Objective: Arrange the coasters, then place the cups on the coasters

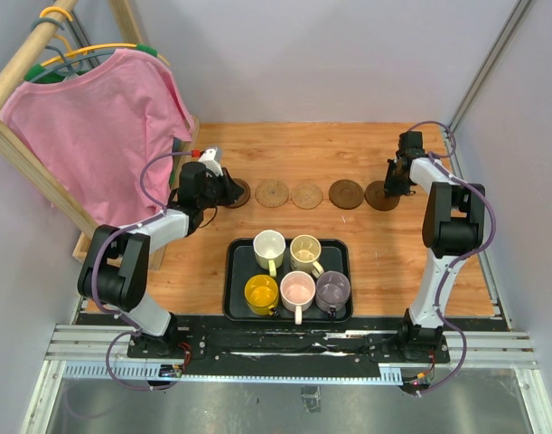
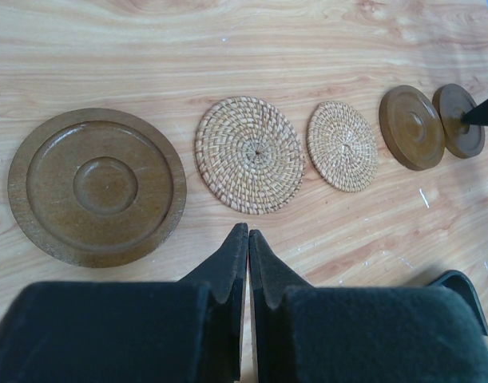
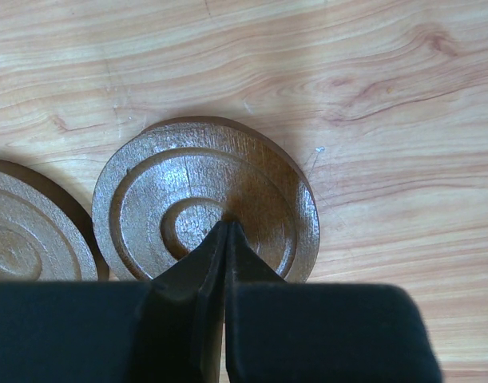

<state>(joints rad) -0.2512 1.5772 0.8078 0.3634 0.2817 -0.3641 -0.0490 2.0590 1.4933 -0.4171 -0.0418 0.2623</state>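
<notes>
Five coasters lie in a row across the table: a dark one (image 1: 239,193) (image 2: 97,186), two woven tan ones (image 1: 272,193) (image 1: 306,195) (image 2: 250,154) (image 2: 342,145), and two more dark ones (image 1: 346,193) (image 1: 382,197). My left gripper (image 1: 227,190) (image 2: 248,231) is shut and empty, just in front of the leftmost dark coaster. My right gripper (image 1: 390,187) (image 3: 227,226) is shut, its tips resting on the rightmost dark coaster (image 3: 204,199). The cups stand on the black tray (image 1: 232,271): white (image 1: 268,246), cream (image 1: 304,250), yellow (image 1: 261,293), pink (image 1: 297,290), greyish purple (image 1: 332,289).
A wooden rack with a pink shirt (image 1: 95,127) on a hanger stands at the back left, close behind my left arm. White walls close the table in at the back and on the right.
</notes>
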